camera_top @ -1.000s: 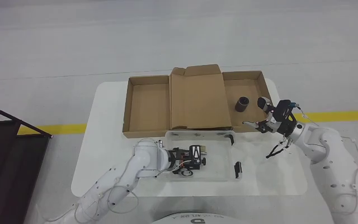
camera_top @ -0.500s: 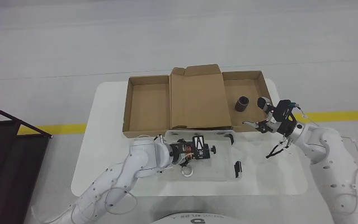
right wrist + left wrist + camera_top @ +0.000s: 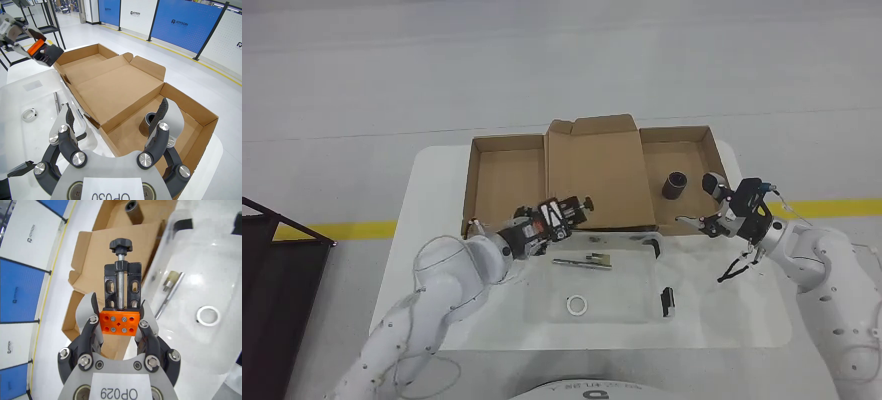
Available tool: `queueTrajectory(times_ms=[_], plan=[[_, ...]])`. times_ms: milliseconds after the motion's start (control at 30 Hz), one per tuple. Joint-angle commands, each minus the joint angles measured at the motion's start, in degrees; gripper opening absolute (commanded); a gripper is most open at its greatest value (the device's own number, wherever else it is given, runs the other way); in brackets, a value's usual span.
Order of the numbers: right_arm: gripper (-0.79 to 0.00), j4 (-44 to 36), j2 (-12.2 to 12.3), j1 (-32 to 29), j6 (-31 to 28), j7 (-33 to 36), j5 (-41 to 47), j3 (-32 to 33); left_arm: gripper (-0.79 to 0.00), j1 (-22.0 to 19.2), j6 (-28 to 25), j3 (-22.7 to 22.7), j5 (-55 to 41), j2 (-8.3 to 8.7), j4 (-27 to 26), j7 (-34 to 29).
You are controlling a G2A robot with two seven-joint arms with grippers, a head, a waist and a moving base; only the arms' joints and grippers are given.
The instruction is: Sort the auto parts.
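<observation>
Parts look headed for the box [image 3: 597, 180] from the tray [image 3: 627, 285]: left gripper [image 3: 119, 302] pinches the vise [image 3: 560, 213] by its orange end over the box's near wall. Right gripper [image 3: 116, 105] hangs wide open, empty, near the sleeve [image 3: 675, 184]. Rod [image 3: 582, 263], ring [image 3: 579, 303] wait in tray.

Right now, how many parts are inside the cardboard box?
1: a dark cylinder in the right compartment of the cardboard box. The folded flap over the middle could hide others.
</observation>
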Motion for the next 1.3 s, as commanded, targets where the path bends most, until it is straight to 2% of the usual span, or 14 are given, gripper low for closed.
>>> queueTrajectory(times_ms=[0,133,233,467,500,567,600,667,700,767,933,1133,1267], plan=[[0.0,0.0,0.0,0.0,0.0,0.0,0.0,0.0,-0.785,-0.3,1.9,-3.5,-0.4,0.21,2.4,0.6],[0.0,0.0,0.0,0.0,0.0,0.0,0.0,0.0,-0.785,-0.8,5.0,-7.7,-2.1,0.31,7.9,1.6],[0.0,0.0,0.0,0.0,0.0,0.0,0.0,0.0,-0.785,-2.5,6.1,-8.4,-4.0,0.12,12.7,0.8],[0.0,0.0,0.0,0.0,0.0,0.0,0.0,0.0,-0.785,-7.5,5.2,-3.2,-5.6,-1.03,23.3,0.9],[0.0,0.0,0.0,0.0,0.0,0.0,0.0,0.0,-0.745,-8.1,5.4,-2.5,-6.0,-1.23,24.4,1.0],[0.0,0.0,0.0,0.0,0.0,0.0,0.0,0.0,-0.57,-9.2,5.9,-1.4,-6.3,-1.57,26.1,1.1],[0.0,0.0,0.0,0.0,0.0,0.0,0.0,0.0,-0.508,-9.6,6.0,-0.9,-6.2,-1.7,26.8,1.1],[0.0,0.0,0.0,0.0,0.0,0.0,0.0,0.0,-0.48,-10.3,6.5,-0.1,-5.8,-1.92,27.9,1.0],[0.0,0.0,0.0,0.0,0.0,0.0,0.0,0.0,-0.413,-10.6,6.7,0.1,-5.7,-2.02,28.3,1.0],[0.0,0.0,0.0,0.0,0.0,0.0,0.0,0.0,-0.012,-11.1,7.2,0.5,-5.2,-2.17,29.1,0.9],[0.0,0.0,0.0,0.0,0.0,0.0,0.0,0.0,0.0,-11.3,8.5,0.3,-4.5,-2.32,29.1,1.4],[0.0,0.0,0.0,0.0,0.0,0.0,0.0,0.0,0.0,-9.4,9.9,-1.9,-5.4,-2.13,24.9,3.7],[0.0,0.0,0.0,0.0,0.0,0.0,0.0,0.0,0.0,-9.2,10.0,-2.1,-5.5,-2.11,24.6,3.9]])
